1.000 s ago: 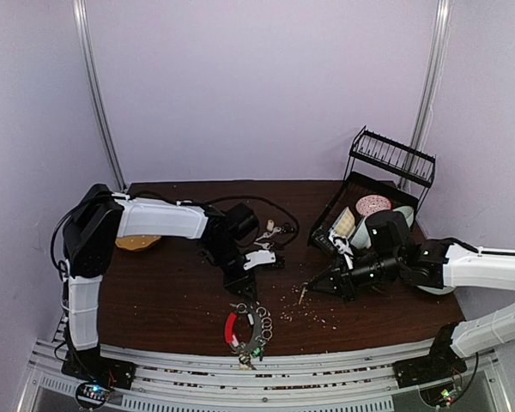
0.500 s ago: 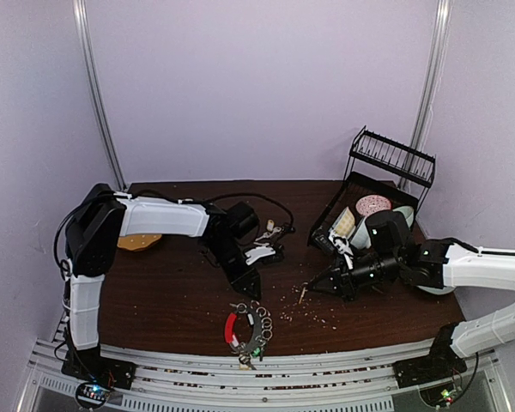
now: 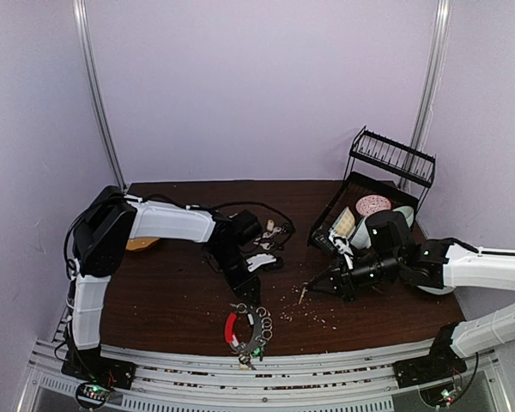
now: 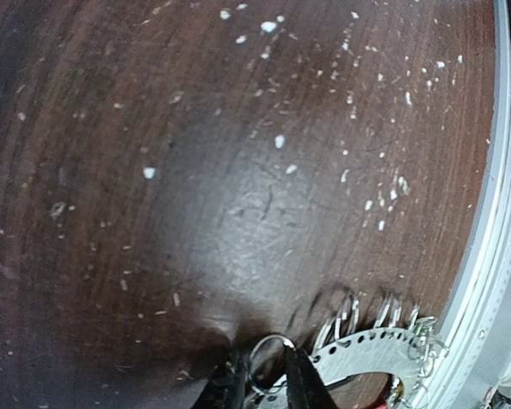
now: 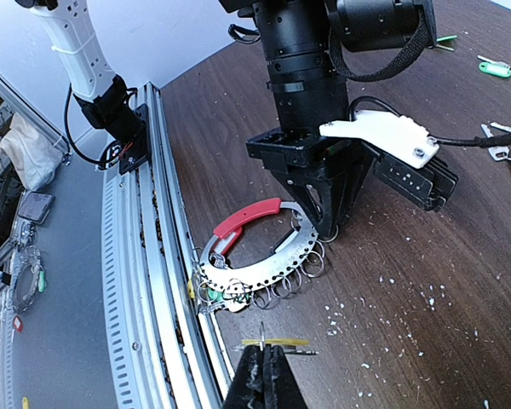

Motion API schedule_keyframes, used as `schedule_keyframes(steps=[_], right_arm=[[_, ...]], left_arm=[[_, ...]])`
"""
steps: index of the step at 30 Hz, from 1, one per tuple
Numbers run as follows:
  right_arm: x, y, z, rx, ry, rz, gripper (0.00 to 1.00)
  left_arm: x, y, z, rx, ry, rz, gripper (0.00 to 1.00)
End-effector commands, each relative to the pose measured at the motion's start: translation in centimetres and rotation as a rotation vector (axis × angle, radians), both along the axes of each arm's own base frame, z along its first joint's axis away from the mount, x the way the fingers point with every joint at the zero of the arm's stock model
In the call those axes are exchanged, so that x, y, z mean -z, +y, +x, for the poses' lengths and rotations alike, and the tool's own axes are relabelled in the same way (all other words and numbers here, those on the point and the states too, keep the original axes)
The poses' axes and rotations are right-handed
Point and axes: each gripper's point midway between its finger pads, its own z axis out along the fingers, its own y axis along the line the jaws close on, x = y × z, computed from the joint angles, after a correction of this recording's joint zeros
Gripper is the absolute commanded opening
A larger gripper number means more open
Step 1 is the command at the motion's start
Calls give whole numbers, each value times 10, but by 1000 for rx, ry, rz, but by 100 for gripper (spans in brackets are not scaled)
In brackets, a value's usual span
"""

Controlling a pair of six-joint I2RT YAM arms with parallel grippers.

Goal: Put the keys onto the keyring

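Observation:
The keyring (image 3: 244, 331) lies near the table's front edge: a red arc and a silver perforated band hung with small split rings. It also shows in the right wrist view (image 5: 268, 260) and the left wrist view (image 4: 370, 351). My left gripper (image 3: 250, 297) points down at its far end, and its narrow jaws pinch one small split ring (image 4: 269, 361). My right gripper (image 3: 308, 290) is shut on a key with a yellow tag (image 5: 281, 342), held above the table to the right of the keyring. More keys with green tags (image 5: 494, 66) lie further back.
A black dish rack (image 3: 382, 184) with bowls stands at the back right. A black cable and loose keys (image 3: 273, 228) lie behind the left wrist. A tan object (image 3: 137, 244) sits at the left. White crumbs dot the table. A metal rail (image 5: 145, 281) runs along the front edge.
My left gripper has moved a little nearer and lower, onto the keyring's far end. The right arm and its key have not moved.

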Motion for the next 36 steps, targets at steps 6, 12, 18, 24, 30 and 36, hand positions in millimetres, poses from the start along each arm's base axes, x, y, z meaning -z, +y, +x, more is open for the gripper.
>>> schedule_keyframes(steps=[6, 12, 18, 24, 30, 36], right_arm=[[0, -2, 1, 13, -13, 6, 0], [-4, -4, 1, 19, -22, 11, 0], [-8, -5, 3, 27, -38, 17, 0], [-12, -6, 4, 38, -52, 21, 0], [-20, -1, 6, 38, -55, 54, 0], [-23, 8, 9, 19, -47, 86, 0]], left_arm=[[-10, -1, -20, 75, 22, -27, 12], [-9, -2, -17, 80, -8, -23, 0], [-48, -12, 30, -34, -291, -101, 0], [-98, -13, 43, -52, -569, -230, 0], [-126, -22, 29, -38, -673, -423, 0], [-149, -32, 7, 28, -730, -622, 0]])
